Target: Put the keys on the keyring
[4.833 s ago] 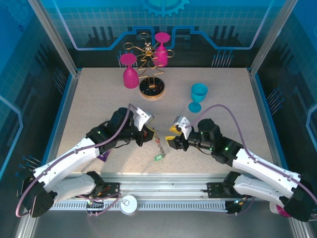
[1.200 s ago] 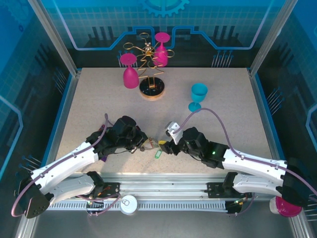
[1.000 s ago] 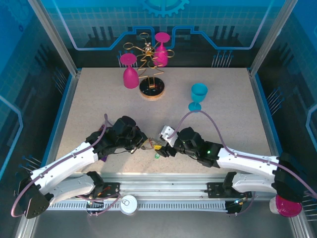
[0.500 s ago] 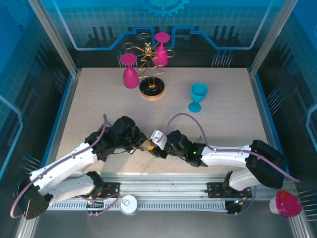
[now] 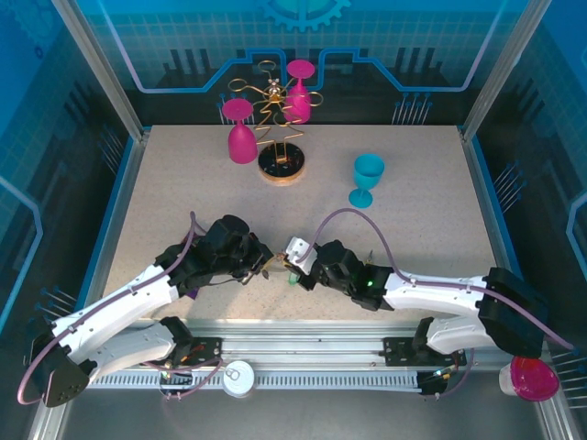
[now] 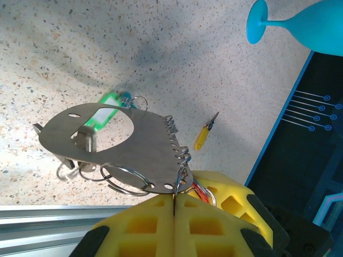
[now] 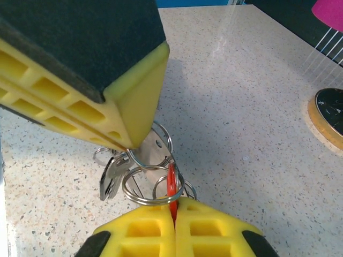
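The keyring (image 6: 153, 150), a flat grey plate with an oval hole and a few small wire rings, is held up off the counter (image 6: 80, 48). The left jaws are pinched tight on its edge. Right against it, the right jaws are closed on the red key (image 7: 171, 184), which stands upright inside one of the rings (image 7: 153, 185) hanging just beneath the left jaws. I can't tell whether the key is actually threaded on or only poked through the loop. It looks like the red key's threading step is under way. Next, I'd guess, the key's hole must be worked around the ring's coil with small turns while the left jaws hold the plate steady. The yellow key (image 6: 204, 135) lies loose on the counter beyond the left jaws, apart from the plate, so it looks like the job left to do.
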### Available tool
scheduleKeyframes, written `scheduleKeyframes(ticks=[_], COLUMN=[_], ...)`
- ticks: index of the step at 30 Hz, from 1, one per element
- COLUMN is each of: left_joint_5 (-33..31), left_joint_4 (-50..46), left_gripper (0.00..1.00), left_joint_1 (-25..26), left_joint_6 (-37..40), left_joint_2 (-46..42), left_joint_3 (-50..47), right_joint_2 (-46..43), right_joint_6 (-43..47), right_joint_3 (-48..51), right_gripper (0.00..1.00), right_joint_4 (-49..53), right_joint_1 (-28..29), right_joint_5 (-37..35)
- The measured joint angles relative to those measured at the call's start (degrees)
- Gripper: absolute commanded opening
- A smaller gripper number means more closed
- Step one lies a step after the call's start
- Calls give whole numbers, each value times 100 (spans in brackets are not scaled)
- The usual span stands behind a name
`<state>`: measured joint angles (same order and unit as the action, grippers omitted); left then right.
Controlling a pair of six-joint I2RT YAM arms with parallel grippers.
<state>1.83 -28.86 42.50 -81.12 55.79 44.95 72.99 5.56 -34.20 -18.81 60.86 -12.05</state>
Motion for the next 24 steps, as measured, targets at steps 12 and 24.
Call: scheduleKeyframes(ticks=[12,24], left_joint_5=[-13,-13], left_joint_4=[-9,-68], left_gripper=[0,0], left_joint_1=[4,4], left_joint_6=[-2,-35], left_joint_2=[-2,-2], left_joint_3=[0,0], right_joint_2=[-116,-107], right_joint_6=[1080,1596], right_joint_3=[-83,435], right_gripper=[52,63], right_joint_4=[393,-767], right_joint_1=[22,162], right_joint_5=[-710,-232])
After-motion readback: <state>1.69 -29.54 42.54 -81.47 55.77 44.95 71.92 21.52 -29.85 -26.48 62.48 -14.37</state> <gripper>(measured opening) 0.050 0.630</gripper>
